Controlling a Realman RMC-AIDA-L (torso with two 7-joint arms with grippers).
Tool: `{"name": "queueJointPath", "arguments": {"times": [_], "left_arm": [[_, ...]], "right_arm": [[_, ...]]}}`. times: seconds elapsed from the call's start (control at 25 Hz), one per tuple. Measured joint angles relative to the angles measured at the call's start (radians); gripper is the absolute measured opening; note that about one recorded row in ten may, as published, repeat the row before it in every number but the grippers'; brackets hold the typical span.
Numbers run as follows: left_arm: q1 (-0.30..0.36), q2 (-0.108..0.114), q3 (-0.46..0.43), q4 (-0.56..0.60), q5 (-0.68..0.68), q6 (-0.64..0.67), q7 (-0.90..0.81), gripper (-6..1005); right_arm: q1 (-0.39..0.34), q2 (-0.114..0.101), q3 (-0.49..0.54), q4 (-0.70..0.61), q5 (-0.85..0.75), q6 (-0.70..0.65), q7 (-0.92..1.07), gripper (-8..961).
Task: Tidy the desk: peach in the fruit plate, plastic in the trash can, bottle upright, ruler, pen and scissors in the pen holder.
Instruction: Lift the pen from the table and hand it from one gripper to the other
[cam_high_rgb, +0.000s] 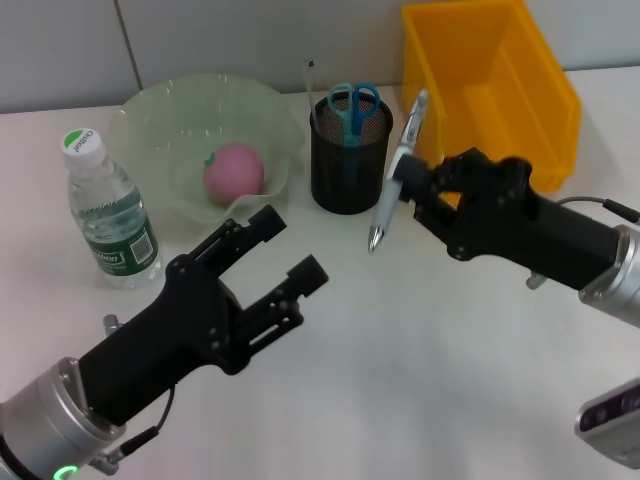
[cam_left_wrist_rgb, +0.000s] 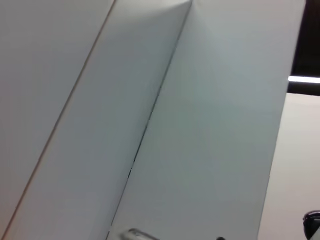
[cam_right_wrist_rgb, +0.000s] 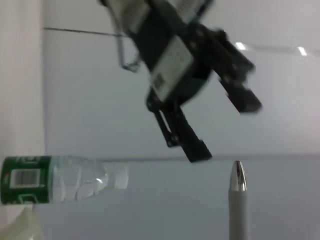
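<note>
A: What sits in each container?

B: The peach (cam_high_rgb: 234, 170) lies in the fruit plate (cam_high_rgb: 160, 120), at the back left of the desk (cam_high_rgb: 400, 360). The pen holder (cam_high_rgb: 350, 155) stands just right of the plate, and the scissors (cam_high_rgb: 352, 105) stand in it with their blue handles up. A thin clear strip, likely the ruler (cam_high_rgb: 311, 85), rises from its left rim. The trash can (cam_high_rgb: 490, 85) stands at the back right; I cannot tell what, if anything, lies in it.

A: And the bottle?

B: The bottle (cam_high_rgb: 108, 215) stands upright, cap on, left of the plate.

A: Where is the pen?

B: The pen (cam_high_rgb: 395, 175) is clamped in the right gripper (cam_high_rgb: 412, 185), held above the desk just right of the pen holder, about level, silver tip to the front and clip end to the back.

A: How do the arms stand?

B: The right arm reaches in from the right, in front of the trash can. The left gripper (cam_high_rgb: 290, 250) hangs above the desk in front of the plate, its fingers apart and holding nothing, pointing toward the pen holder.
</note>
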Motion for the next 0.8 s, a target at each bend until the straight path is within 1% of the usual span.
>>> {"name": "queueJointPath", "arguments": {"times": [0.12, 0.16, 0.2, 0.32, 0.52, 0.64, 0.8], "left_arm": [[0.009, -0.001, 0.022, 0.033, -0.002, -0.017, 0.078, 748], [0.009, -0.001, 0.022, 0.033, -0.002, -0.017, 0.078, 748], [0.018, -0.001, 0.039, 0.071, -0.004, -0.048, 0.158, 748], [0.023, -0.001, 0.05, 0.103, -0.005, -0.087, 0.24, 746], [0.02, -0.001, 0.043, 0.11, -0.005, -0.112, 0.321, 742], [0.016, -0.001, 0.033, 0.106, -0.006, -0.119, 0.355, 740], [0.015, 0.001, 0.019, 0.105, -0.007, -0.119, 0.369, 738]], "right_arm": [[0.005, 0.006, 0.001, 0.027, 0.047, 0.02, 0.136, 120], [0.005, 0.009, 0.001, 0.029, 0.053, 0.028, 0.2, 120], [0.005, 0.012, 0.001, 0.029, 0.056, 0.034, 0.258, 120], [0.001, 0.017, -0.001, 0.029, 0.056, 0.041, 0.456, 120], [0.004, 0.019, -0.014, 0.023, 0.039, 0.042, 0.896, 120], [0.002, 0.015, -0.022, -0.015, -0.017, 0.033, 1.139, 120], [-0.011, 0.013, -0.023, -0.103, -0.164, 0.013, 1.428, 120]]}}
